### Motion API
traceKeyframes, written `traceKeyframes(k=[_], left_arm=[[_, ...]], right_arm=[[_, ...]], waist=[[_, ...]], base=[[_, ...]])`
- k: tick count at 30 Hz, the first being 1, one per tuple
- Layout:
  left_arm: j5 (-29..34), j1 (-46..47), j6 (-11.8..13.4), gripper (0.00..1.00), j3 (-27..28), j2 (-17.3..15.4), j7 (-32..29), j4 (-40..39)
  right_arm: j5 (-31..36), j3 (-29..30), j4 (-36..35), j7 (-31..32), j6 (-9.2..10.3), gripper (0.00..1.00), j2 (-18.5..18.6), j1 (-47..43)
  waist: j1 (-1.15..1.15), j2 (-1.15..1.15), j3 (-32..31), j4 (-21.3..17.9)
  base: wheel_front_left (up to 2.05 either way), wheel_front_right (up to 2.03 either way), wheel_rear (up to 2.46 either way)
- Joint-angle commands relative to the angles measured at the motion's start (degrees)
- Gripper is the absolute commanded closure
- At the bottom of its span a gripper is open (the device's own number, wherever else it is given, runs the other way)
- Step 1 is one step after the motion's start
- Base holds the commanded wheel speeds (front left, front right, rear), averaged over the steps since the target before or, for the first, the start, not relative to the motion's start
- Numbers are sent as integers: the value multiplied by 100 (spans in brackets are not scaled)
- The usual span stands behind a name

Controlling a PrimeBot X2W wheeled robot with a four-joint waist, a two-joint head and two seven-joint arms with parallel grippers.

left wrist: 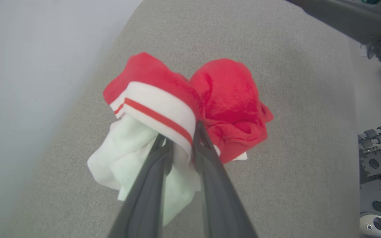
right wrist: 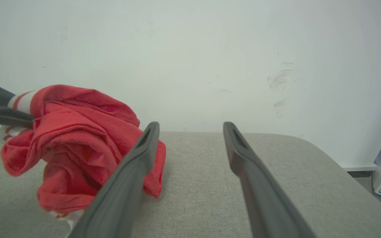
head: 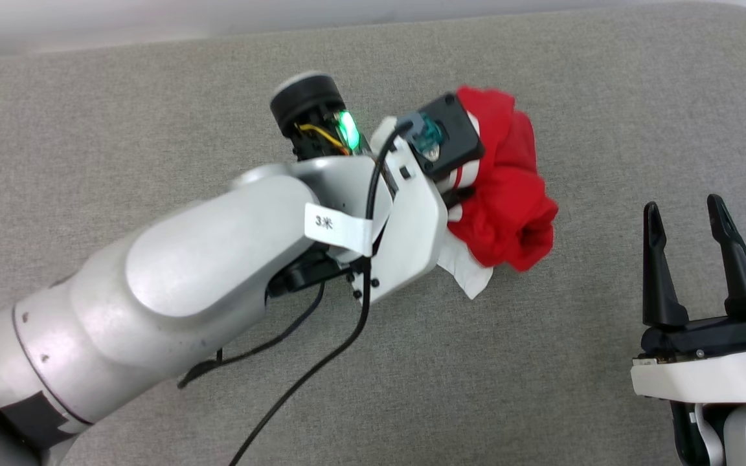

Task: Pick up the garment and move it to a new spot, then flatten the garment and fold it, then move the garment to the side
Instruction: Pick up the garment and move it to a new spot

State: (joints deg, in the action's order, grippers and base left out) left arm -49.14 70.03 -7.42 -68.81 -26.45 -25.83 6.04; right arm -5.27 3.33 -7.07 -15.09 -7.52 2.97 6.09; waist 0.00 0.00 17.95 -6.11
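Note:
The garment [head: 509, 194] is a bunched red shirt with white cloth and a red-and-white striped trim, hanging in a lump over the grey cushion. My left gripper [left wrist: 179, 137] is shut on the garment [left wrist: 223, 105], its dark fingers pinching the striped trim and white fabric. In the head view the left wrist covers the grip. My right gripper [head: 687, 213] stands open at the lower right, apart from the cloth and holding nothing. From the right wrist view the garment [right wrist: 74, 142] hangs to the left, beyond my right gripper [right wrist: 190, 127].
The grey fabric cushion [head: 153, 116] spans the whole work area, with a pale wall [right wrist: 210, 49] behind its far edge. Black cables [head: 321, 362] dangle from the left arm. Machine parts [left wrist: 379, 172] lie beyond the cushion's edge in the left wrist view.

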Motion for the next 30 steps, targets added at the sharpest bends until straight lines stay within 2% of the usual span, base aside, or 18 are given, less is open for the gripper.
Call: traceKeyframes(k=[1,8,14,18,21,22,23,26,30], left_arm=[[-97,-120,-1,100,-146,7,80,121],[34,-627,-1,100,-437,-96,58,565],[214,-1546,-1,100,-451,-313,3,840],[135,-2104,-2,100,-494,-372,61,1040],[130,-2236,-3,100,-508,-324,334,1197],[177,-2217,-2,21,-491,-291,523,1263],[209,-2184,9,0,-413,-251,735,1340],[375,-2104,137,0,-227,-84,1357,1519],[530,-2197,508,0,71,22,2241,1576]], right_arm=[[-42,26,-2,-13,6,0,-18,-6],[-18,68,28,-13,6,0,-17,20],[41,72,74,-13,6,0,-17,-25],[73,85,90,-13,6,0,-17,-64],[97,71,117,-13,6,0,-17,-103],[109,76,124,-13,6,0,-17,-122],[118,75,133,-13,6,0,-17,-139],[139,98,183,-13,6,0,-17,-183],[191,100,252,-13,6,0,-17,-313]], waist=[[0,0,32,-10],[0,0,63,76],[0,0,21,189],[0,0,-13,258],[0,0,-67,308],[0,0,-96,332],[0,0,-128,354],[0,0,-267,435],[0,0,-494,530]], base=[[0,0,0],[0,0,0],[0,0,0],[0,0,0],[0,0,0],[0,0,0],[0,0,0],[0,0,0],[0,0,0]])
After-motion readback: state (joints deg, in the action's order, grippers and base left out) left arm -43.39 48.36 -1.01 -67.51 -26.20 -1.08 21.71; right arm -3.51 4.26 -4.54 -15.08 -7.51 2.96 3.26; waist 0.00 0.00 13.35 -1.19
